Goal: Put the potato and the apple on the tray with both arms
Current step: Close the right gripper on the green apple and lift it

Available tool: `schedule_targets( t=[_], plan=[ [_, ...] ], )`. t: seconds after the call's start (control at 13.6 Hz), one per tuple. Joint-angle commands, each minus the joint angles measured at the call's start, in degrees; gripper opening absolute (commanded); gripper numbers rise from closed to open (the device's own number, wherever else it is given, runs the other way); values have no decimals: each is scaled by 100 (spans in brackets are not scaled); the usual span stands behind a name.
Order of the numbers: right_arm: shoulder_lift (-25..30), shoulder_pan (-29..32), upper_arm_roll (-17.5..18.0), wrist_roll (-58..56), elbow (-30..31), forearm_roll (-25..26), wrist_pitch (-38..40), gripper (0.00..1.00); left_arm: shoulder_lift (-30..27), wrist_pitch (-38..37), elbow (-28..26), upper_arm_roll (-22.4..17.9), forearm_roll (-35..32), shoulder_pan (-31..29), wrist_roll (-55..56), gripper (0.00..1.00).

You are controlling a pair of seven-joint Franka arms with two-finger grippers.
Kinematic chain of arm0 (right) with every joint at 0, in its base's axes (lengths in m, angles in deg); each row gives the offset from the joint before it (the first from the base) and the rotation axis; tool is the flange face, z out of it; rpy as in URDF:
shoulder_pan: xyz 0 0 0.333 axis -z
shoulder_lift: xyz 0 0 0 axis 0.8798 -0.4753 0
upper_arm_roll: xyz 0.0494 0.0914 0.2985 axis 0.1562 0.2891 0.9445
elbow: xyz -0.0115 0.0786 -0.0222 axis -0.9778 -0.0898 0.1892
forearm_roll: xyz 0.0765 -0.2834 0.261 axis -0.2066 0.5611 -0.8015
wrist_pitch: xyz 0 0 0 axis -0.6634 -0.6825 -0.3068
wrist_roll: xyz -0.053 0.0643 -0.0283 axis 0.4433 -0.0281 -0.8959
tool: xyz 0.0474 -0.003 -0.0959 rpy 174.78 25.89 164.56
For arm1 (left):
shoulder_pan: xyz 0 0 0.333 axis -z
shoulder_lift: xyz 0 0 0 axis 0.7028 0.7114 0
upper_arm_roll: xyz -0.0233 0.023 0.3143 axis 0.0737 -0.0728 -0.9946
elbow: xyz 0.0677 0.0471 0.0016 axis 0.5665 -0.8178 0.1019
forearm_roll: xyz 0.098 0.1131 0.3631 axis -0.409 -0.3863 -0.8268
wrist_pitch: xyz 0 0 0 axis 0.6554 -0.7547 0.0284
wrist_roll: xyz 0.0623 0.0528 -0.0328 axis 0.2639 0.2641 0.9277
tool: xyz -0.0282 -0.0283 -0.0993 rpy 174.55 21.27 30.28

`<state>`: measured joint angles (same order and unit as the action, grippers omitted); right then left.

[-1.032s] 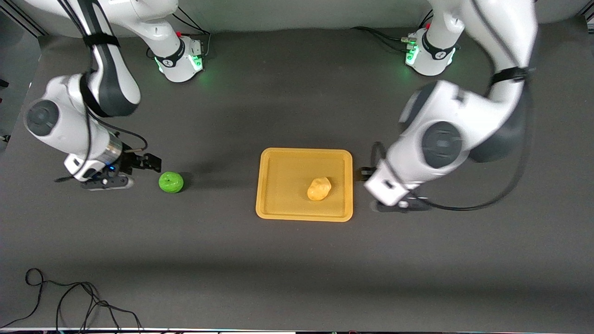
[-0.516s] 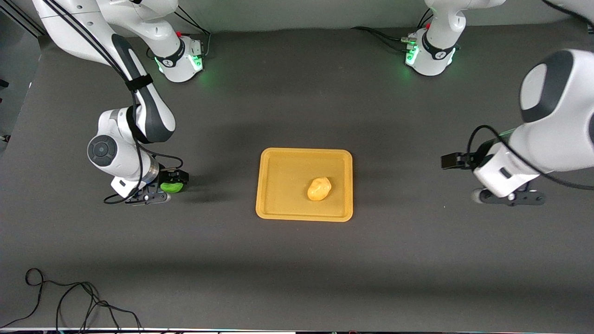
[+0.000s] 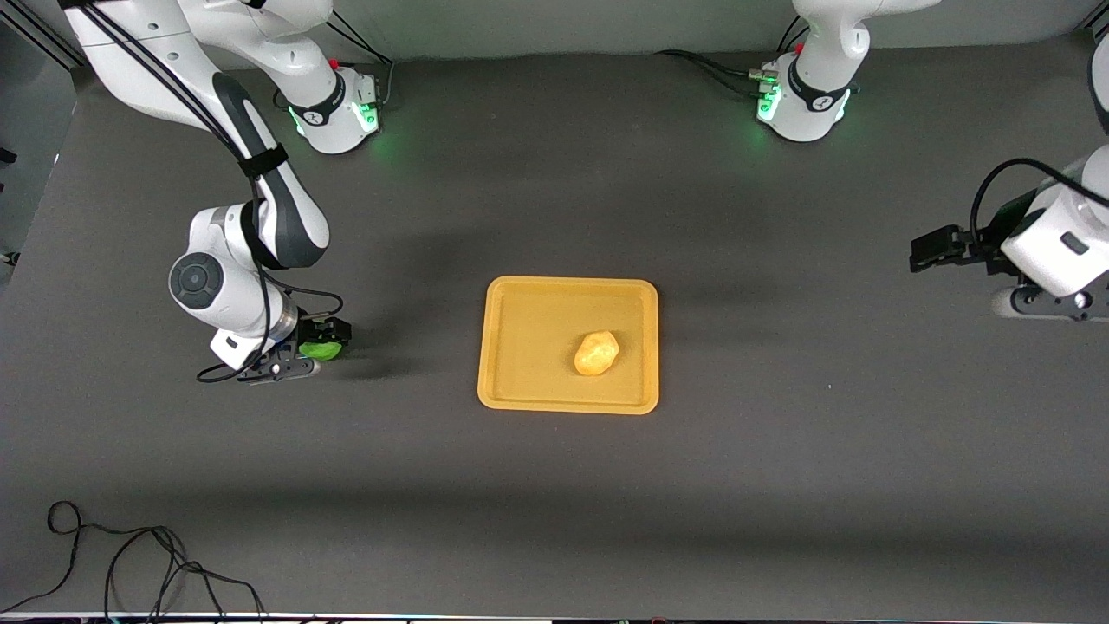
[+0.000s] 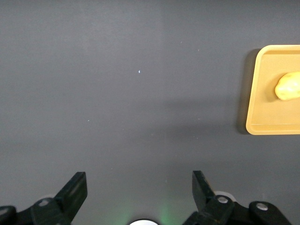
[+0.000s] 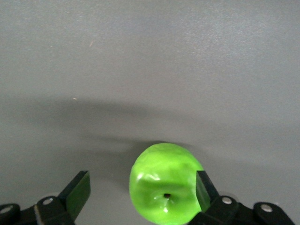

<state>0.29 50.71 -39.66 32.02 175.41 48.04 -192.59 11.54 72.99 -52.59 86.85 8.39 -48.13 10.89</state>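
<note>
The bright green apple (image 3: 324,351) lies on the dark table toward the right arm's end, level with the tray. My right gripper (image 3: 319,345) is low over it and open. In the right wrist view the apple (image 5: 164,183) sits between the jaws of my right gripper (image 5: 142,183), against one finger, with a gap to the other. The yellow-tan potato (image 3: 596,353) lies on the yellow-orange tray (image 3: 567,282) at mid-table. My left gripper (image 3: 934,250) is open and empty above the left arm's end of the table. In its wrist view, the left gripper (image 4: 140,185) is over bare table, with the tray (image 4: 255,93) and potato (image 4: 288,86) at the edge.
A black cable (image 3: 130,563) lies coiled at the table's front edge toward the right arm's end. The two arm bases (image 3: 333,108) (image 3: 801,100) stand along the table's back edge, lit green.
My left arm has swung away from the tray toward its own end of the table. My right gripper has come down around the apple and is still moving.
</note>
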Motion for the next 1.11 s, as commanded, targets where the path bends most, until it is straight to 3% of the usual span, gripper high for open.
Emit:
schedule_targets(
  t=[0.0,0.29,0.37,0.44,0.52,0.66,0.88,1.03],
  plan=[
    [-150,160,-15,-220,310,66,-600,100,-523,150,-637,-575,-32,522,-267,100],
    [-229,151,-15,-211,452,57,-769,100,-595,178,-736,-1331,-41,1199,-285,100],
    [-229,142,-15,-211,452,57,-769,100,-560,134,-701,-1359,-41,1227,-285,100],
    [-229,134,-15,-211,452,66,-760,88,-542,125,-692,-1350,-41,1227,-285,100],
    [-220,133,-15,-220,452,66,-734,67,-525,116,-657,-1341,-41,1218,-294,100],
    [-212,125,-6,-220,443,57,-690,43,-516,107,-622,-1341,-32,1218,-303,100],
    [-133,98,55,-106,-37,40,-26,38,-516,37,-508,-1333,-23,1183,-303,100],
    [-176,81,177,322,-1159,-13,1526,38,-463,-25,-428,-1263,29,983,-302,100]
  ],
)
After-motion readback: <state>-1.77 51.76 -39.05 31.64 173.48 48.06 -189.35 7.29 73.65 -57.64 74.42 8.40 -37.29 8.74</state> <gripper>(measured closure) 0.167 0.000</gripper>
